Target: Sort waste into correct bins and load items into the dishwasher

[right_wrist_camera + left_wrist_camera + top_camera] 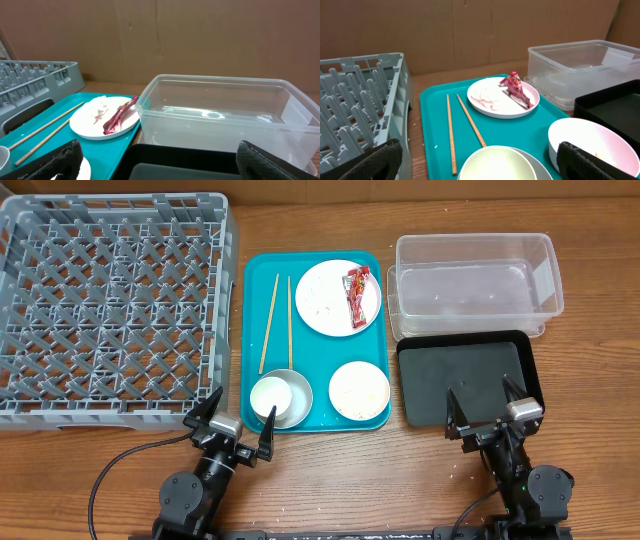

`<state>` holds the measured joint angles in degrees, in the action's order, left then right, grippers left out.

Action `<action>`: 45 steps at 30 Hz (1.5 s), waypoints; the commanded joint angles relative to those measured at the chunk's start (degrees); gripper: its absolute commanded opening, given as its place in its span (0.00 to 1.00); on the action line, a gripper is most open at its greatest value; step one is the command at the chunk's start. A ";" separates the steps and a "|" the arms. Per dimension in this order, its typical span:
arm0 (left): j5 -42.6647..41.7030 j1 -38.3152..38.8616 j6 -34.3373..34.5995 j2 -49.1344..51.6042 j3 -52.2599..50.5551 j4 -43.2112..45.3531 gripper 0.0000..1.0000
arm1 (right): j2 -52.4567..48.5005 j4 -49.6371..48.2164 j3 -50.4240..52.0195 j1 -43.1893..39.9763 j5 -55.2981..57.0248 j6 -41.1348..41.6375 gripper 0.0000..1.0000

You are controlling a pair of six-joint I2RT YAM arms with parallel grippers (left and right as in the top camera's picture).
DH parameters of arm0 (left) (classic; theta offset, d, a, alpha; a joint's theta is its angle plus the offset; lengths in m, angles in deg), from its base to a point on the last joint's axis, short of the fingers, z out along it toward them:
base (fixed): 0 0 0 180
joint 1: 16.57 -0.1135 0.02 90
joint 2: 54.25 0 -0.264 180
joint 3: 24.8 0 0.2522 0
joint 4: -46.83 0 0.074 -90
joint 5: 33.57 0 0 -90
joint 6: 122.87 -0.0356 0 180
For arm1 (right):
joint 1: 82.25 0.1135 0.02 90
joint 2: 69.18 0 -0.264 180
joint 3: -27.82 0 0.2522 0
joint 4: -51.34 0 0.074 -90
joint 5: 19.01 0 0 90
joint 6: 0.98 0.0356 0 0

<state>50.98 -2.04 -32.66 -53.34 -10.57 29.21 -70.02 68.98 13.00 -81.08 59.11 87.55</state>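
Note:
A white-pink plate (325, 298) on the teal tray (262, 345) holds a red snack wrapper (357, 295), a white paper scrap (485, 96) and rice grains. Two chopsticks (270, 320) lie left of it. A white cup (271, 397) sits in a grey-blue bowl (298, 392); a pale pink bowl (359, 391) is to its right. The grey dish rack (110, 300) stands at left. The clear tub (475, 280) and black tray (465, 375) stand at right. My left gripper (231, 425) is open just in front of the cup. My right gripper (490, 412) is open over the black tray's near edge.
The wooden table (330, 470) runs along the front. A cardboard wall (470, 30) stands behind everything. Cables trail from both arms near the front edge.

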 commanded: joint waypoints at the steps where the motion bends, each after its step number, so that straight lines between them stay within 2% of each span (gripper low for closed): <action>1: -2.05 -0.26 5.66 -0.17 -0.17 0.04 1.00 | 0.66 -1.57 0.61 -0.17 -4.28 0.24 1.00; 5: -1.84 -0.26 13.38 -0.17 -0.17 0.31 1.00 | 0.66 -1.31 0.59 -0.17 -11.72 0.24 1.00; 8: -3.54 -0.26 16.37 -0.17 -0.17 4.96 1.00 | 0.68 -1.46 -0.22 -0.17 -17.25 1.16 1.00; 10: -4.72 -0.26 16.55 -0.17 0.85 8.48 1.00 | 0.66 -0.76 -2.43 -0.17 -17.79 6.10 1.00; 13: -3.06 -0.26 16.52 -0.07 5.79 6.80 1.00 | 0.31 -0.57 -7.13 -0.17 -17.81 11.13 1.00; 17: -0.72 -0.26 16.50 3.89 17.09 -4.09 1.00 | -5.22 4.66 -17.29 -0.17 -17.75 11.72 1.00; 22: -0.59 -0.26 16.52 16.57 34.32 -17.81 1.00 | -22.64 21.49 -36.46 -0.17 -17.79 11.69 1.00; 25: -0.55 -0.26 16.48 29.97 52.15 -33.70 1.00 | -35.71 35.52 -51.23 -0.17 -17.81 6.78 1.00; 28: -0.57 -0.26 16.50 39.80 64.41 -46.40 1.00 | -45.24 46.90 -62.93 -0.17 -17.75 0.83 1.00; 32: -1.25 -0.26 16.46 53.48 79.56 -62.10 1.00 | -57.86 58.77 -79.23 -0.17 -20.98 0.96 1.00; 35: -1.38 -0.26 15.47 58.55 84.26 -66.82 1.00 | -62.40 61.18 -83.87 -0.17 -27.21 5.55 1.00; 39: -8.90 -0.28 15.65 62.51 86.38 -68.32 1.00 | -66.95 56.85 -84.11 1.77 -32.65 7.74 1.00; 45: -6.19 -4.59 19.87 63.47 93.26 -70.14 1.00 | -78.51 56.81 -84.11 15.08 -15.78 7.74 1.00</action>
<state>44.38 -3.55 -15.96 10.98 76.64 -40.27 -142.56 125.98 -70.23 -72.36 34.11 94.58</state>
